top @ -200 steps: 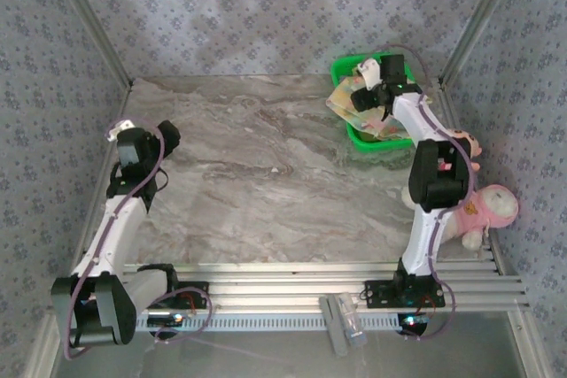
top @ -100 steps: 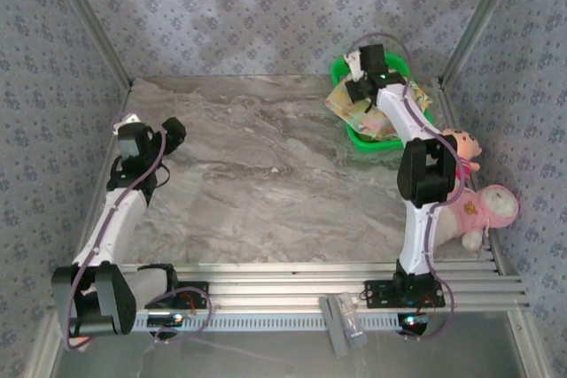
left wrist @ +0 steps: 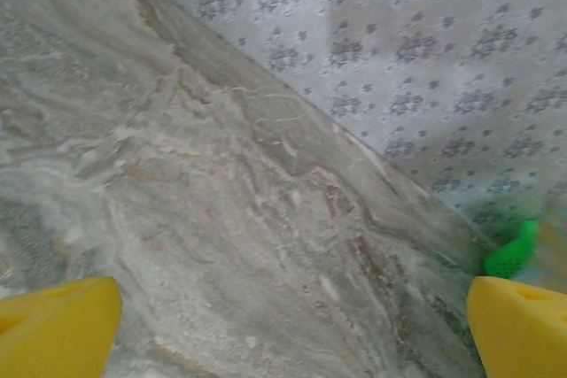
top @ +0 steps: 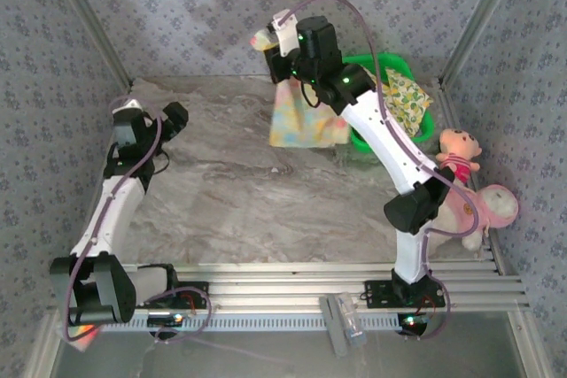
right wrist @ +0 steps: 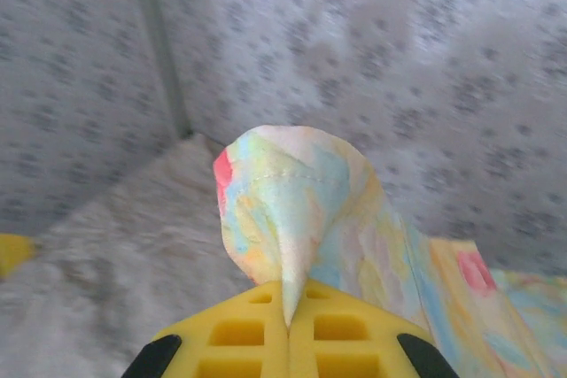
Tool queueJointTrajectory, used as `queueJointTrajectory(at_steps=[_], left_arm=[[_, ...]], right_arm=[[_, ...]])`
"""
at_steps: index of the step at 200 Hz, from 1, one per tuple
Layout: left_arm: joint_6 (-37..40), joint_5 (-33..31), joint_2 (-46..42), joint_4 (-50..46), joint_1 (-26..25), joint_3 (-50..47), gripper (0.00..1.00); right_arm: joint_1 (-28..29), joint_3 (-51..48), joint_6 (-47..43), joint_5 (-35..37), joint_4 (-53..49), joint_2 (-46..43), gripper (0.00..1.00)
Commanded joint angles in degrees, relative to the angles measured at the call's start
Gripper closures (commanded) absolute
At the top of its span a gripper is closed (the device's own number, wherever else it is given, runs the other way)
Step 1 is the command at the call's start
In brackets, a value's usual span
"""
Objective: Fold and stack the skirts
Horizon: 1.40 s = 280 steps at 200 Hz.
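My right gripper (top: 276, 42) is raised high over the back of the table, shut on a bunched edge of the pastel floral skirt (top: 304, 118), which hangs down from it above the marble. In the right wrist view the cloth (right wrist: 297, 192) is pinched between the closed yellow pads (right wrist: 237, 334) of that gripper (right wrist: 288, 294). A yellow-green fruit-print skirt (top: 407, 95) drapes over the green basket (top: 397, 63). My left gripper (top: 174, 118) hovers at the table's left side, open and empty, its yellow fingers (left wrist: 55, 325) spread wide over bare marble.
Two pink plush toys (top: 457, 151) (top: 485, 208) lie at the right edge beside the right arm. The basket sits in the back right corner, its rim (left wrist: 514, 254) visible from the left wrist. Wallpapered walls close off the back and sides.
The right arm swung up and to the left from the basket, pulling the floral skirt out so it hangs over the table. The left arm shifted slightly.
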Motion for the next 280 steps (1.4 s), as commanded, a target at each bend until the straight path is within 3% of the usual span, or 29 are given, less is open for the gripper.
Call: queueJointTrajectory(at_steps=[1, 35, 76, 89, 107, 112, 123, 153, 180, 232, 256, 280], left_arm=[[-1.33, 3.77, 0.79, -0.64, 0.40, 3.45, 0.00], [-2.33, 6.55, 2.49, -0.73, 0.20, 4.38, 0.00], [-3.32, 8.10, 6.02, -1.43, -0.53, 4.89, 0.00], [-3.46, 8.33, 7.73, -1.88, -1.19, 5.63, 0.00], [-3.43, 8.76, 10.95, -3.50, -2.33, 7.49, 0.00], [-3.35, 8.84, 11.91, -4.24, -2.65, 8.21, 0.00], [-3.21, 8.60, 13.94, -5.88, -3.48, 9.54, 0.00], [-5.19, 7.63, 18.89, -8.40, -4.47, 11.22, 0.00], [-7.18, 6.91, 21.65, -9.94, -4.63, 11.61, 0.00], [-7.74, -0.48, 23.41, -20.19, -4.68, 12.78, 0.00], [-6.55, -3.62, 24.17, -24.97, -4.72, 13.35, 0.00], [-5.66, -4.86, 25.77, -28.96, -4.73, 13.28, 0.00]], right_arm=[[0.53, 1.78, 7.50, -8.00, 2.81, -3.01, 1.00], [-1.40, -3.92, 12.40, -13.89, 5.37, -6.50, 1.00], [-12.46, -28.37, 19.98, -17.83, 13.72, -11.18, 1.00], [-17.72, -35.13, 21.56, -20.85, 16.35, -9.91, 0.79], [-22.65, -37.57, 19.79, -23.20, 11.18, -6.29, 0.55], [-23.10, -38.40, 19.19, -22.98, 10.08, -5.87, 0.50], [-23.52, -40.50, 18.24, -21.33, 9.43, -5.86, 0.30], [-23.10, -48.37, 19.99, -18.98, 12.48, -9.26, 0.00], [-21.64, -55.94, 21.68, -17.20, 14.73, -13.08, 0.00], [-14.88, -69.14, 20.07, -5.92, 8.88, -19.52, 0.01], [-14.08, -75.24, 22.22, -9.70, 9.02, -21.33, 0.06], [-12.14, -77.59, 21.45, -13.82, 6.43, -20.95, 0.20]])
